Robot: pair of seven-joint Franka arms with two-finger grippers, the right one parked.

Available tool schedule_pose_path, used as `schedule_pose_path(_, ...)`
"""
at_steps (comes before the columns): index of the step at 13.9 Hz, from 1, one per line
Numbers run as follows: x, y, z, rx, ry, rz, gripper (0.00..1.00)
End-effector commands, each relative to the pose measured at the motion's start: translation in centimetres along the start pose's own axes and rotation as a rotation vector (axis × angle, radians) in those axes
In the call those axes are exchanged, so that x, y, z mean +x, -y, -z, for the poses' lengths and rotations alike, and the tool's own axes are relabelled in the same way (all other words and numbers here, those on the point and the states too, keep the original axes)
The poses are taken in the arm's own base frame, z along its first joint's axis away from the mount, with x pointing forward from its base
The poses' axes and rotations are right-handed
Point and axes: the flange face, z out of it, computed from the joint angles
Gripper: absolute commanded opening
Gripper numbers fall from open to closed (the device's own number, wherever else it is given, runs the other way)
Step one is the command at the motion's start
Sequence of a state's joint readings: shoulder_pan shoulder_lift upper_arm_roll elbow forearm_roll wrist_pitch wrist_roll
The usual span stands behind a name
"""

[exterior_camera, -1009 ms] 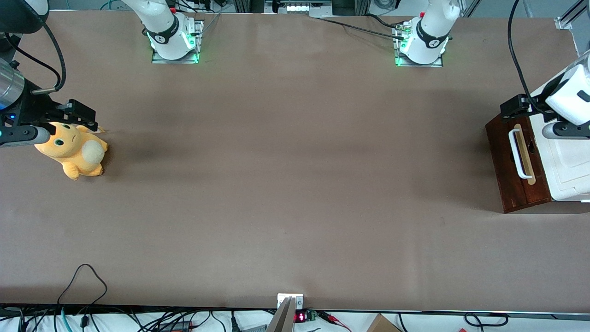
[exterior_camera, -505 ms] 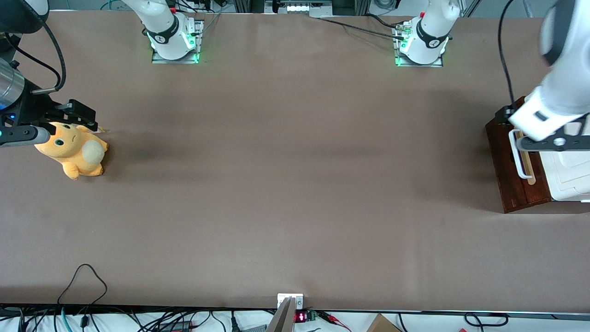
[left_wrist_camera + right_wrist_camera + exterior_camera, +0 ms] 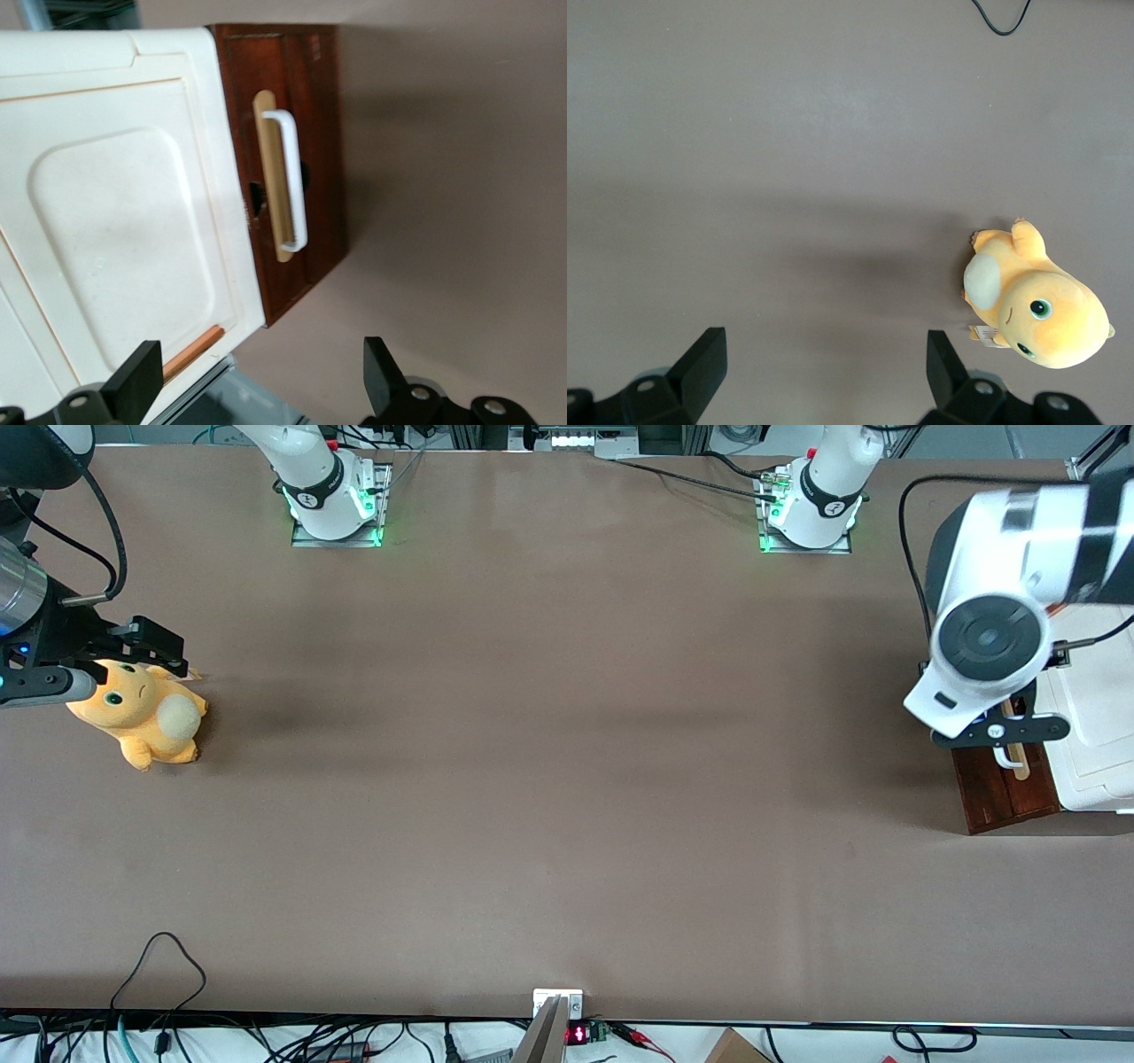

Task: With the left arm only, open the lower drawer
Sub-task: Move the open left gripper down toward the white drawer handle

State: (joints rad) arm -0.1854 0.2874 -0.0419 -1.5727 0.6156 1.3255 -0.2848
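The wide, shallow lower drawer [image 3: 314, 159] with its dark red-brown wooden front sits shut in the cabinet at the working arm's end of the brown counter [image 3: 549, 779]. Its white bar handle [image 3: 292, 181] is mounted on a pale wood strip [image 3: 270, 177] that runs along the front. Directly above the drawer lies the cream-white moulded cabinet top [image 3: 115, 212], with an orange-brown slot [image 3: 193, 352] showing at one edge.

The large glossy white left arm [image 3: 992, 620], a dark grey round panel set into its joint, hangs over the cabinet and hides most of the drawer front from the front camera. Its small black two-finger pincer [image 3: 261, 390] hovers above the cabinet and the counter just in front of the drawer, apart from the handle. The fingers [image 3: 142, 376] are spread wide, with nothing between them.

Well apart, toward the parked arm's end of the counter, lies an orange plush toy [image 3: 142, 713] with a cream belly and green eyes.
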Motion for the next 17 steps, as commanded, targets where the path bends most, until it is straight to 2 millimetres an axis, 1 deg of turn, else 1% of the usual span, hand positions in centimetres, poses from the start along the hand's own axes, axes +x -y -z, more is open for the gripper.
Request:
schedule_pose_path(1,1.3,-4.3,-3.3,0.189,0.039,0.039,1.00)
schedule_pose_path(2,1.7,-5.6,-5.0,0.268,0.046,0.031,1.00)
schedule_pose_path(4,2.0,-9.1,-8.2,0.401,0.051,0.021,1.00)
schedule_pose_path(6,2.5,-11.7,-10.6,0.485,0.072,0.031,1.00)
schedule_pose_path(8,3.0,-14.7,-13.4,0.611,0.091,0.012,1.00)
schedule_pose_path(9,3.1,-16.0,-14.4,0.663,0.084,0.006,1.00)
schedule_pose_path(10,3.2,-16.6,-15.1,0.674,0.085,0.006,1.00)
schedule_pose_path(12,3.3,-17.0,-15.8,0.683,0.077,-0.012,1.00)
schedule_pose_path(13,3.5,-17.8,-16.5,0.690,0.063,-0.036,1.00)
schedule_pose_path(15,3.4,-18.9,-18.9,0.735,0.055,-0.092,1.00)
schedule_pose_path(17,3.6,-18.9,-19.8,0.736,0.048,-0.109,1.00)
